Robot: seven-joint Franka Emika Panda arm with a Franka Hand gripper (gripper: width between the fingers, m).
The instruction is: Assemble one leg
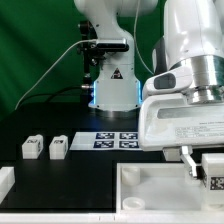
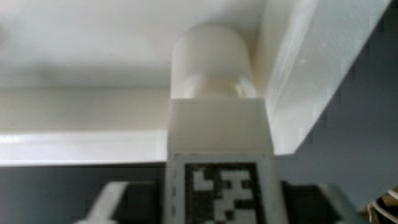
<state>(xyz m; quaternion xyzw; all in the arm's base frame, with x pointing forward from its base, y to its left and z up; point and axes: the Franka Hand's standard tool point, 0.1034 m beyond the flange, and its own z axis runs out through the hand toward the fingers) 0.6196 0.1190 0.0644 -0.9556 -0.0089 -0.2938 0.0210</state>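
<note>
My gripper (image 1: 204, 170) is shut on a leg (image 1: 215, 181), a small white peg with a black-and-white tag. It holds the leg over the right part of the large white square board (image 1: 150, 176). In the wrist view the leg (image 2: 217, 110) stands between the fingertips of my gripper (image 2: 222, 208). Its tag faces the camera and its rounded end points at the board (image 2: 89, 115) near a raised rim. Whether the leg touches the board cannot be told. Two more legs (image 1: 32, 147) (image 1: 58, 147) lie on the black table at the exterior view's left.
The marker board (image 1: 118, 138) lies in front of the robot base (image 1: 112, 85). A white part (image 1: 5, 181) sits at the exterior view's left edge. A dark floor strip (image 2: 347, 120) shows beside the board's rim.
</note>
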